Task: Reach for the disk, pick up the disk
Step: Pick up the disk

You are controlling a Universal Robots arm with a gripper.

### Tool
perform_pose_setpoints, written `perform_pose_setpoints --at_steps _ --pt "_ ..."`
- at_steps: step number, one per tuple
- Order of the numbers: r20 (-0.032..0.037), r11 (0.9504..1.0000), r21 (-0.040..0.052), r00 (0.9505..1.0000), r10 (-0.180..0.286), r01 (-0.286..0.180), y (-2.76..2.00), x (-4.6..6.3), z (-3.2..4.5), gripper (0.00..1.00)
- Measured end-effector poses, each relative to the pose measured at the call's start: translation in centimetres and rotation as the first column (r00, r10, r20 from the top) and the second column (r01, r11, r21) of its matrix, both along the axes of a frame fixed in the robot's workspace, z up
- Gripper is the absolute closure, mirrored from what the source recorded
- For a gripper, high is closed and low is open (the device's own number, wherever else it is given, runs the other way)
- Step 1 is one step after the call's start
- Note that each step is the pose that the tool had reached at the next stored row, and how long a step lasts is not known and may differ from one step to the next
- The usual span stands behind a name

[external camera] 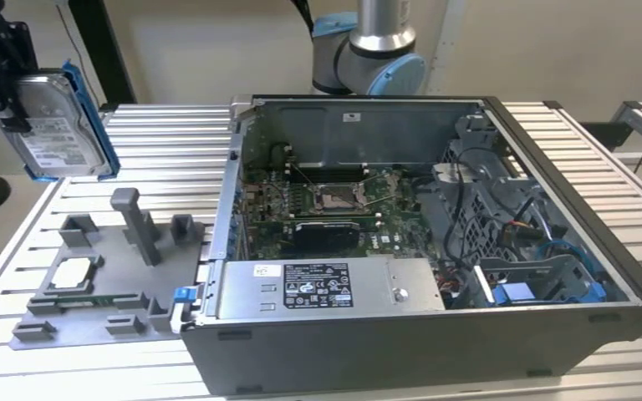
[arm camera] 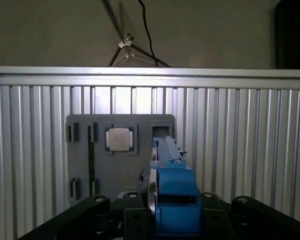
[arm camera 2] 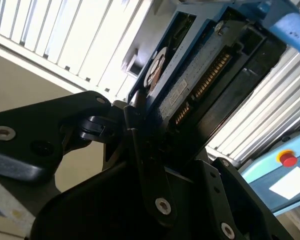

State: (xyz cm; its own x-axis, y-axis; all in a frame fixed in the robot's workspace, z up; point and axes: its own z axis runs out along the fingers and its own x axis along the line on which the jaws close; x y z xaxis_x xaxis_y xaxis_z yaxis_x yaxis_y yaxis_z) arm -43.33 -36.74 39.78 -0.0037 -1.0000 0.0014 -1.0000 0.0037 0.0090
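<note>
exterior view, upper left of the frame: the gripper (external camera: 9, 96) is closed on the disk (external camera: 63, 129), holding it upright with the label showing, clear of the table (external camera: 165, 138) and above the grey fixture (external camera: 109, 292). by this evidence, reach and pick-up both look done. in the second wrist view the fingers (arm camera 2: 140, 150) clamp the disk's edge.
</note>
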Motion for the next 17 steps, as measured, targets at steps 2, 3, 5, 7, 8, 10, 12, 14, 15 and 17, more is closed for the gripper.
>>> perform_pose_setpoints --at_steps 2,3,5,7,8,10,12,14,15,17 --pt "0.0 1.0 0.0 1.0 0.0 0.0 0.0 0.0 0.37 1.0" --pt "0.0 1.0 0.0 1.0 0.0 0.0 0.0 0.0 0.56 1.0" --pt "0.0 1.0 0.0 1.0 0.0 0.0 0.0 0.0 0.91 1.0" --pt "-0.0001 1.0 0.0 1.0 0.0 0.0 0.0 0.0 1.24 1.0" --pt "0.0 1.0 0.0 1.0 0.0 0.0 0.0 0.0 1.4 1.0" --pt "0.0001 1.0 0.0 1.0 0.0 0.0 0.0 0.0 1.77 1.0" --pt "-0.0001 1.0 -0.0001 1.0 0.0 0.0 0.0 0.0 2.2 1.0" --pt "0.0 1.0 0.0 1.0 0.0 0.0 0.0 0.0 2.71 1.0" --pt "0.0002 1.0 0.0 1.0 0.0 0.0 0.0 0.0 2.99 1.0" --pt "-0.0001 1.0 -0.0001 1.0 0.0 0.0 0.0 0.0 3.57 1.0"
